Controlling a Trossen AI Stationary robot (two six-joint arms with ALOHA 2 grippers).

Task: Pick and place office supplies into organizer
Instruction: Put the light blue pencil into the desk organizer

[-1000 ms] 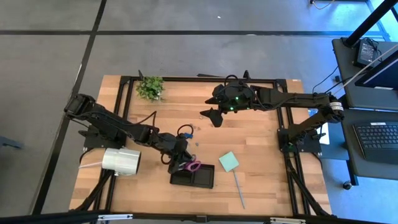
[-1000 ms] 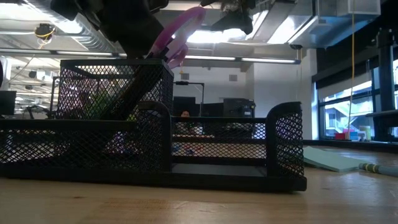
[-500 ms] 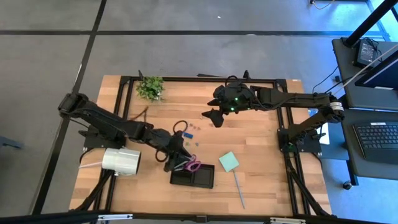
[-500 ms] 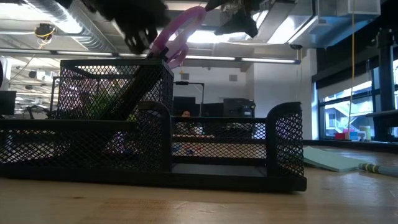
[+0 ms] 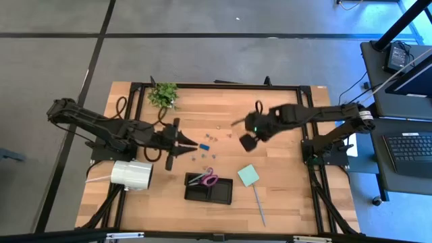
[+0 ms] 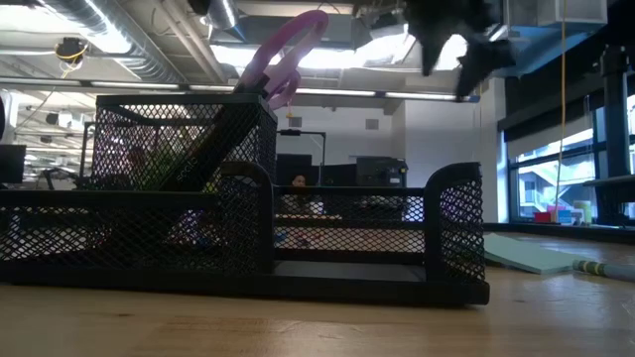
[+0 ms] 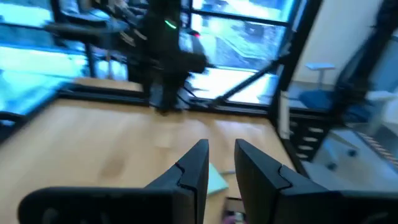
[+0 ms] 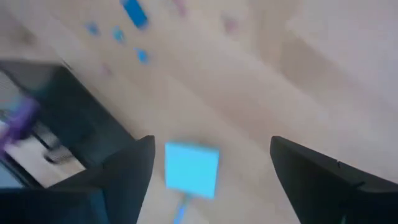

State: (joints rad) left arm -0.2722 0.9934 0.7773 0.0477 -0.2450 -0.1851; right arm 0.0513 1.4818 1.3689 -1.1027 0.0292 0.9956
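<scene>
The purple-handled scissors (image 5: 203, 179) stand in the black mesh organizer (image 5: 219, 194). Their blades are down in its tall compartment and the handles (image 6: 283, 55) lean out over the rim. My left gripper (image 5: 192, 144) hangs level over the table's middle left, pointing toward the right edge. It is open a little, with nothing between its fingers. My right gripper (image 5: 244, 135) is wide open and tipped down above the pale green sticky-note pad (image 8: 191, 169), high above it. The pad (image 5: 248, 175) and a slim grey stick (image 5: 259, 204) lie flat to the right of the organizer.
Small blue and pinkish clips (image 5: 206, 140) lie scattered at the table's middle. A big white roll (image 5: 131, 174) lies at the left, near the front. A small green plant (image 5: 163, 94) stands at the far edge. Bare wood lies between the clips and the pad.
My left gripper has let go of the scissors, risen, and drawn back toward the table's far and left edges. The scissors stay in the organizer, handles up. My right gripper has tipped downward and moved toward the near edge, above the sticky-note pad.
</scene>
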